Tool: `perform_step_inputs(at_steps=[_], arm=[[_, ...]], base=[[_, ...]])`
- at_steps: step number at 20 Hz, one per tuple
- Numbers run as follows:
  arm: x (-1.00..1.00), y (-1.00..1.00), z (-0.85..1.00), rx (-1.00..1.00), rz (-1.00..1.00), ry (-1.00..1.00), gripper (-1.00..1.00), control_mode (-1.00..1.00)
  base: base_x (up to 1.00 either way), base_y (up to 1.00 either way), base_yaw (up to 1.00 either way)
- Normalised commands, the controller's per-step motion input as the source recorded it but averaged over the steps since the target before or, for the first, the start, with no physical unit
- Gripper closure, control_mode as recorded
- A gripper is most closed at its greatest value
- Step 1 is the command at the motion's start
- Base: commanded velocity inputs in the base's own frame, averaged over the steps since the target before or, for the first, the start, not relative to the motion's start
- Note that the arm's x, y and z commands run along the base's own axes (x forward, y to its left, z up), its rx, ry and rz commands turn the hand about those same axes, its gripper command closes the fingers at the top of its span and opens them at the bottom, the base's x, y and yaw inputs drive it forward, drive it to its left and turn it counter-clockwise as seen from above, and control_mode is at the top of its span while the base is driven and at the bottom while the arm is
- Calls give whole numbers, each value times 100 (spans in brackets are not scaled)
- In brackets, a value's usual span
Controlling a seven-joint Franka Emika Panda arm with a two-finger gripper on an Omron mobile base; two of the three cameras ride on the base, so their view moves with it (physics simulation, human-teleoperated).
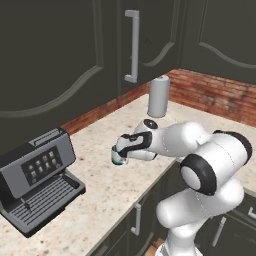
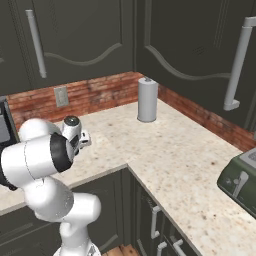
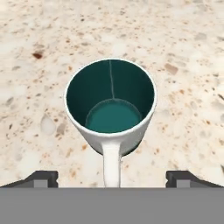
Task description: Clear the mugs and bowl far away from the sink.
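You see one mug (image 3: pixel 110 105), white with teal lining, upright on the speckled counter (image 3: pixel 183 52), handle toward the gripper (image 3: pixel 112 178). Its two fingertips (image 3: pixel 41 178) stand wide apart, apparently clear of the mug. One coffee machine (image 1: pixel 36 180), one paper-towel roll (image 1: pixel 158 96), one toaster (image 2: pixel 241 181).

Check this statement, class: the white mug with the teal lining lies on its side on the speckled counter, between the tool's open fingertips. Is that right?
One thing is wrong: the white mug is not on its side. The hand view shows it standing upright on the counter, mouth up, handle toward the camera. The rest holds: the tool is open, its fingertips spread either side of the mug.
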Motion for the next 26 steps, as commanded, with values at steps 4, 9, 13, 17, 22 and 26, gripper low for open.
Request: perform_step_inputs(at_steps=[4,9,13,17,22,26], arm=[[-60,-50,36,18,-9,0,-100,-100],[-72,-64,57,17,-16,-1,-100,-100],[-63,-72,69,5,-26,0,-100,-100],[-55,-73,77,0,-26,0,-100,-100],[-52,-49,79,0,-30,5,-100,-100],[-56,-21,77,0,-38,2,-100,-100]], base=[[0,0,0],[0,0,0],[0,0,0],[0,0,0],[0,0,0],[0,0,0]])
